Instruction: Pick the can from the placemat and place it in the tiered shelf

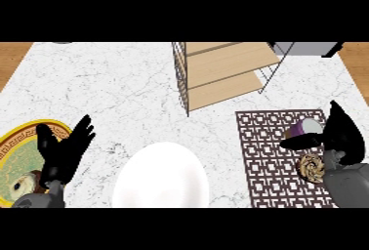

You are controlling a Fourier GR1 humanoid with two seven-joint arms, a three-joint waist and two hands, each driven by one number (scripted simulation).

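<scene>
The can (308, 128), purple with a pale top, stands on the brown patterned placemat (268, 156) near its far right corner. My right hand (341, 139) is right beside the can on its right. Its fingers point straight up and its thumb (299, 141) stretches left along the can's near side. The fingers are not curled round the can, so the hand is open. The wooden tiered shelf (223, 68) stands behind the placemat at the counter's far middle. My left hand (63, 149) rests open at the lower left, fingers up.
A white oval plate (162, 178) lies at the front middle. A yellow plate (20, 146) with food on it sits at the left edge, under my left hand. A round brown patterned thing (311, 167) lies on the placemat near my right wrist. A grey object (302, 48) sits at the back right.
</scene>
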